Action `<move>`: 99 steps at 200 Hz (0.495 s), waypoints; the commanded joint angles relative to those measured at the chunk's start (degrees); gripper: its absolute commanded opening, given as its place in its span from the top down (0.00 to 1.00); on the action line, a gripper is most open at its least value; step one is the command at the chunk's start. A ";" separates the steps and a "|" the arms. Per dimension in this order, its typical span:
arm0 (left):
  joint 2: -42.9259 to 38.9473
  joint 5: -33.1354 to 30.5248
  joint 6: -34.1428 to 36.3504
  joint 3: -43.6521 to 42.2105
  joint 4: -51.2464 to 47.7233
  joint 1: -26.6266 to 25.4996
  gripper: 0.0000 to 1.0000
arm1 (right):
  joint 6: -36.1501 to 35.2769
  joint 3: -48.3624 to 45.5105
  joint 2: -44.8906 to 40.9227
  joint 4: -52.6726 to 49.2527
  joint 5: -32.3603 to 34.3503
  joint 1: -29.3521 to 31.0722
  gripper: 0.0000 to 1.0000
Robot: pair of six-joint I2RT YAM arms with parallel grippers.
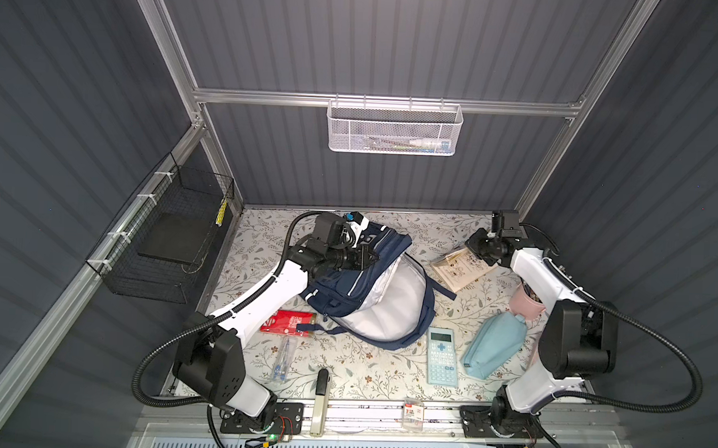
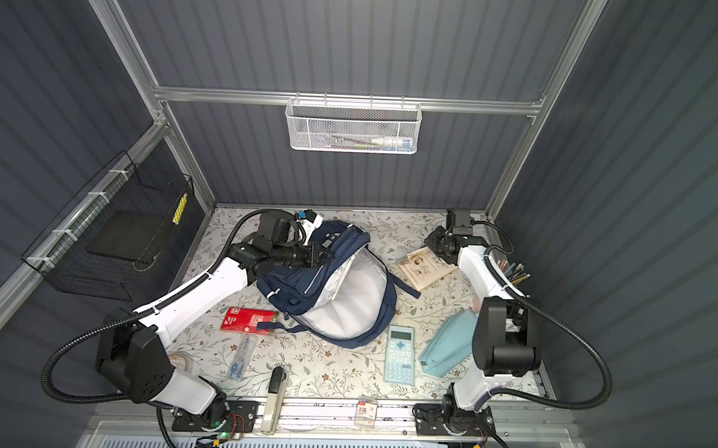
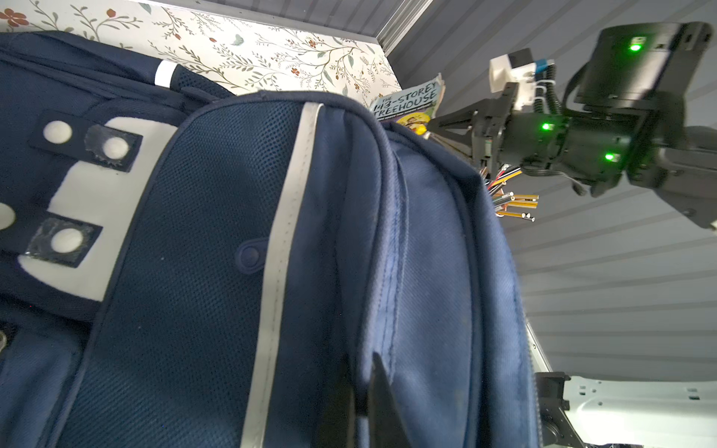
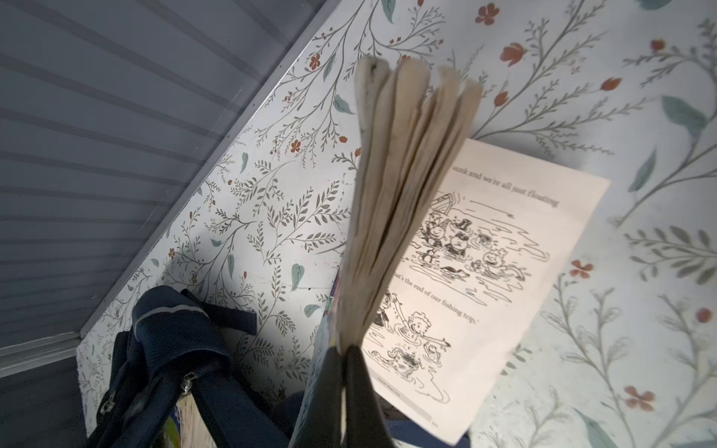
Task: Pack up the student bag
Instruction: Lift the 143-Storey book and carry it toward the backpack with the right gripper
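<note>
My wrist views show the grips: left end effector [image 3: 361,403] pinched shut on the student bag [image 3: 217,271], right end effector [image 4: 344,384] clamped on the book [image 4: 392,194].

Floral table [image 1: 363,366] — student bag [image 1: 387,301] sprawls open beneath left claw [image 1: 370,256]; red packet [image 1: 288,322], stapler [image 1: 321,383] in front of it, nearer front edge. Book [image 1: 461,271] at right claw [image 1: 471,246], lower pages on tabletop — calculator [image 1: 442,355], blue pouch [image 1: 494,343], pink cup [image 1: 522,303] in front of that claw.

Student bag [image 3: 232,271] cropped in left wrist view; book [image 4: 403,186] fanned pages blurred.
</note>
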 commanded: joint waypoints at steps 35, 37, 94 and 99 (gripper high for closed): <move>0.53 0.62 -1.43 0.50 3.78 1.00 1.00 | -3.41 -9.00 -1.69 -4.69 1.82 -0.03 1.00; 0.60 0.74 -1.46 0.52 3.76 1.00 1.00 | -3.40 -9.11 -1.49 -4.59 1.64 -0.08 1.00; -0.20 1.08 -1.67 0.09 3.91 1.00 1.00 | -2.07 -9.37 3.51 -5.62 0.32 -1.11 0.47; -0.33 1.14 -1.71 0.07 3.86 1.00 1.00 | -1.75 -9.67 3.61 -5.26 -0.08 -1.16 0.43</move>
